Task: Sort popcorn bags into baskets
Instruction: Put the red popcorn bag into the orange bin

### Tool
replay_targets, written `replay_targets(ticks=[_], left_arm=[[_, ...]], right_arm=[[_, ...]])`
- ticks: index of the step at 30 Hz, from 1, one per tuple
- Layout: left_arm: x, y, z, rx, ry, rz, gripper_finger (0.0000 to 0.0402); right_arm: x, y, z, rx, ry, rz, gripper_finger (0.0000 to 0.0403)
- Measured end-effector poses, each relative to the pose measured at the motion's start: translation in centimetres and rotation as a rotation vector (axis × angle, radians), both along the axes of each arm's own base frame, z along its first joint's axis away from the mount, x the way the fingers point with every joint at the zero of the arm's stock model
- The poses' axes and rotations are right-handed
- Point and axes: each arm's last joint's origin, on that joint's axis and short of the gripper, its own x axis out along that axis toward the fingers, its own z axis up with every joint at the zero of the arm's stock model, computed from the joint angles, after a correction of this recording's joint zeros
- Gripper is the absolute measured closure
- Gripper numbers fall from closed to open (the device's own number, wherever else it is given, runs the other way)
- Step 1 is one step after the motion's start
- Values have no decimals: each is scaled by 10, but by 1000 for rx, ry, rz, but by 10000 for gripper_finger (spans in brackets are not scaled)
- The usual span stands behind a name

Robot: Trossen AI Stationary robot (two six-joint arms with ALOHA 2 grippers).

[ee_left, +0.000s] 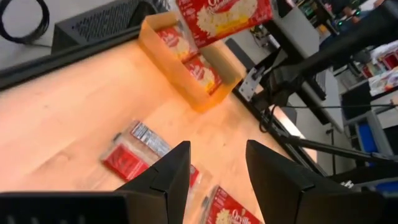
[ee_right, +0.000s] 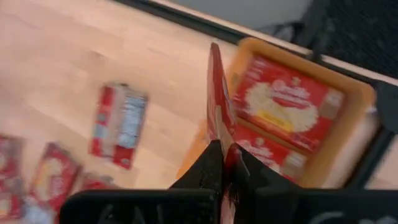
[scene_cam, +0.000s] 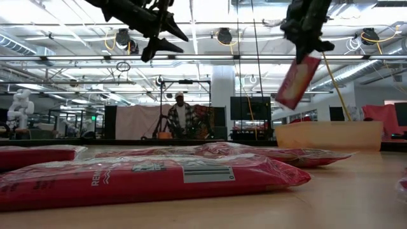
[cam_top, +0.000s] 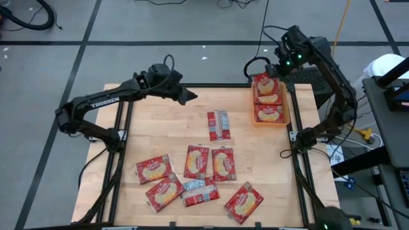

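right gripper (ee_right: pixel 225 163) pinching popcorn bag (ee_right: pixel 219 106) above orange basket (ee_right: pixel 357 93); left gripper (ee_left: pixel 216 177) spread, empty, raised over table.

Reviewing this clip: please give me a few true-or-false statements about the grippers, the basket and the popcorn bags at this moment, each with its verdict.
1. The right gripper is shut on a held bag above the basket. True.
2. The basket holds no bags. False: at least two bags lie inside it.
3. The left gripper carries a bag. False: its fingers stand apart with nothing between them, over the table.
4. One loose bag lies apart from the cluster at the table's near edge. True.
5. All loose bags lie picture side up. False: some show the pale reverse.
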Motion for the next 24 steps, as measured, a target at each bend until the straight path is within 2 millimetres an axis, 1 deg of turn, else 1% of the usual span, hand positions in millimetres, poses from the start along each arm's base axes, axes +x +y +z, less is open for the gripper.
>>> replay_targets(ticks=[9, 15, 20, 24], left_arm=[[6, 1, -7, -45, 15, 10, 245], [6, 1, -7, -52, 13, 14, 245], [6, 1, -7, -52, 13, 14, 245], [6, 1, -7, -43, 14, 9, 245]], right_arm=[[0, -47, -41, 143, 67, -62, 403], [3, -67, -65, 222, 93, -100, 403], [7, -76, -75, 233, 90, -131, 403], [9, -81, -75, 206, 53, -176, 403]])
